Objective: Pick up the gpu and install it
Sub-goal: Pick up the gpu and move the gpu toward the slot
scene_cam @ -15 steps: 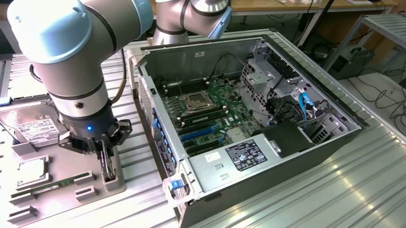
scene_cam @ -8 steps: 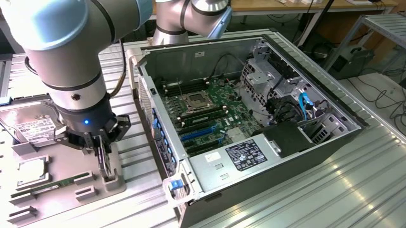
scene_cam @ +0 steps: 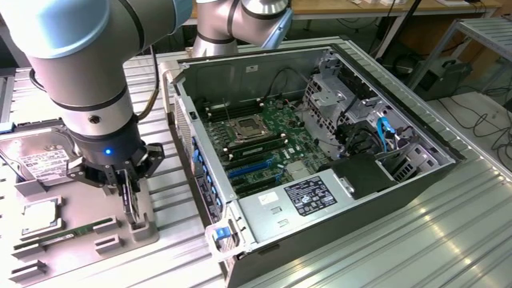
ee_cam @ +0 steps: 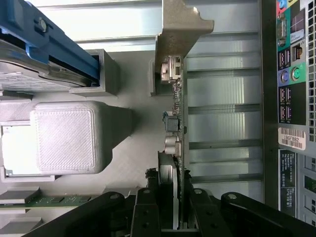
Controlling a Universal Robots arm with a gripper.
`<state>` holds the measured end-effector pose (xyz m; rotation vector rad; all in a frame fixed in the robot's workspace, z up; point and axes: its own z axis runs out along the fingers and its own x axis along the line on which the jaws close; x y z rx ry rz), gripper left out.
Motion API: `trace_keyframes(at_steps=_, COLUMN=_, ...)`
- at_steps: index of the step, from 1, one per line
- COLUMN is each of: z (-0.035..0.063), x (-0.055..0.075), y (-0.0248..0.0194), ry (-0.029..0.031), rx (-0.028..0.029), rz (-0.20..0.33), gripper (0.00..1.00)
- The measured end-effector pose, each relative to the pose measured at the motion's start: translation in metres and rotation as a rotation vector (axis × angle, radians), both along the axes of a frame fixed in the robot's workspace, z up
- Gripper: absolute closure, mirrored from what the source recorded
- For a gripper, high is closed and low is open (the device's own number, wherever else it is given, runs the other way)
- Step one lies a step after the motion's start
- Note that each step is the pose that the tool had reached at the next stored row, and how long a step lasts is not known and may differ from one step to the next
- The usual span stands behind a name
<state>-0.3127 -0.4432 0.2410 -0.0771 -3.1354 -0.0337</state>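
The gpu (scene_cam: 130, 203) stands on edge in a grey holder (scene_cam: 145, 231) on the parts tray, at the exterior view's left. My gripper (scene_cam: 125, 180) comes down on it from above and is shut on its upper edge. In the wrist view the gpu (ee_cam: 177, 113) shows edge-on as a thin green board with small components, and its silver bracket (ee_cam: 178, 29) is at the far end. The black fingers (ee_cam: 146, 212) press it from both sides. The open computer case (scene_cam: 416, 135) lies beside the tray, with the motherboard (scene_cam: 264, 135) and blue expansion slots (scene_cam: 246, 171) exposed.
The grey parts tray (scene_cam: 76, 255) also carries a hard drive (scene_cam: 40, 157), a processor (scene_cam: 36, 216) and a green memory stick (scene_cam: 74, 231). The case's rear panel with ports (ee_cam: 291, 74) is close beside the card. Ribbed metal tabletop (scene_cam: 416, 240) surrounds everything.
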Motion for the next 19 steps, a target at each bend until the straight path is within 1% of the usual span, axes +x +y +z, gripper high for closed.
trace_keyframes(at_steps=3, z=0.0002, x=0.000, y=0.0000, ry=0.0001, rx=-0.0001, rz=0.000, gripper=0.72)
trace_keyframes(at_steps=6, z=0.0026, x=0.000, y=0.0000, ry=0.0000, rx=0.0002, rz=0.000, gripper=0.72)
trace_keyframes(at_steps=19, z=0.0180, x=0.000, y=0.0000, ry=0.0000, rx=0.0002, rz=0.000, gripper=0.72)
